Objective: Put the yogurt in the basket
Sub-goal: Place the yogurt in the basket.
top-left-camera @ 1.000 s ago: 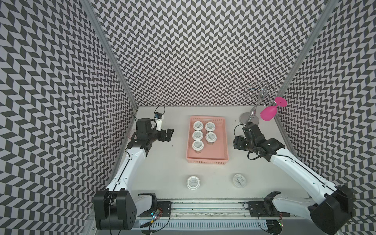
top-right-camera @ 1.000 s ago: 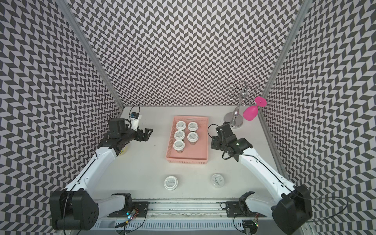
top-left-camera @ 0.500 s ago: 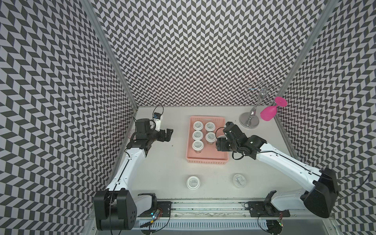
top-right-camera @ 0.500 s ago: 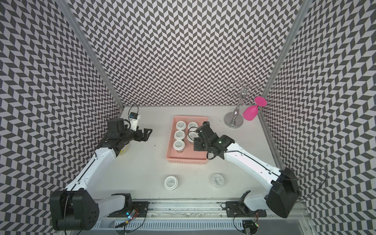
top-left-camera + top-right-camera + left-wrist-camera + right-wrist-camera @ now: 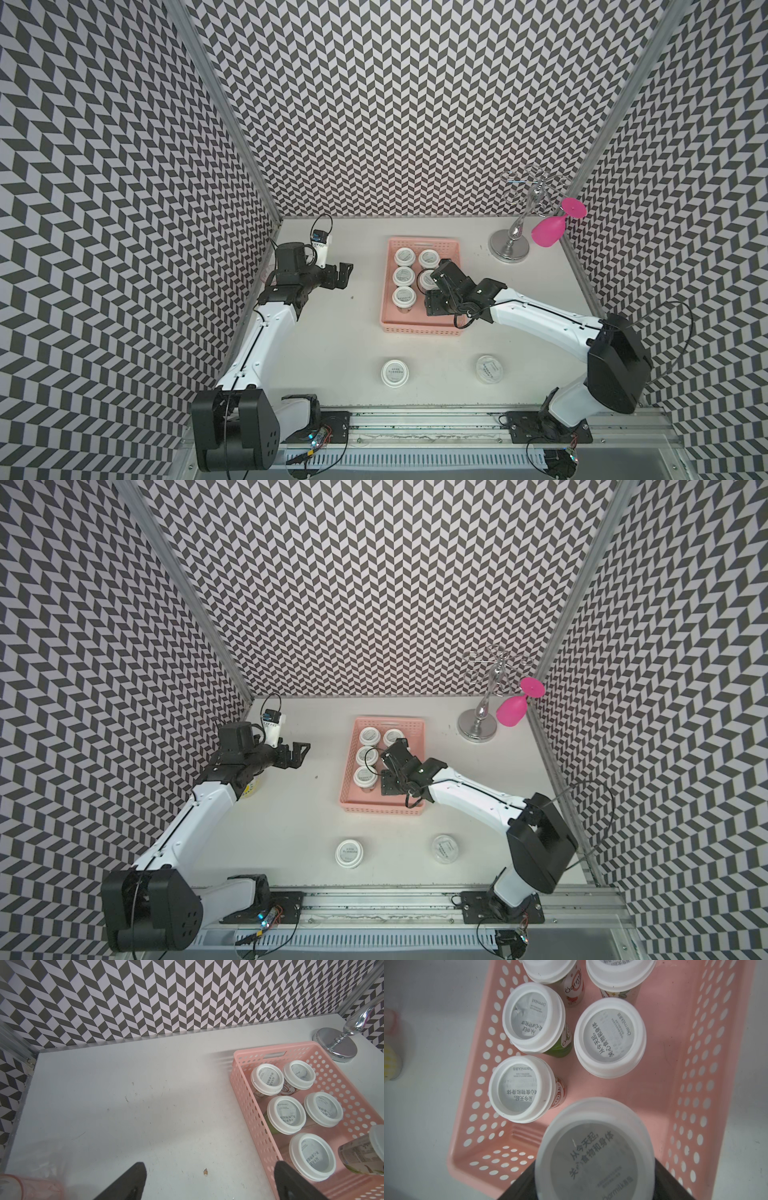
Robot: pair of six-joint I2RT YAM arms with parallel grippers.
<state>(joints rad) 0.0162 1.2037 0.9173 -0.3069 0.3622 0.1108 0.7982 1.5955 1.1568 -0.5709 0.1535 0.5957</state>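
Yogurt cup (image 5: pixel 593 1157) clamped by right gripper (image 5: pixel 436 287) over basket (image 5: pixel 419 331), hidden beneath it in both top views, left gripper (image 5: pixel 344 275) spread, empty

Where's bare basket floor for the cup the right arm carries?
Basket floor is bare between the lone cup and the right side wall, and along the near end. Far end crowded: four cups in pairs.
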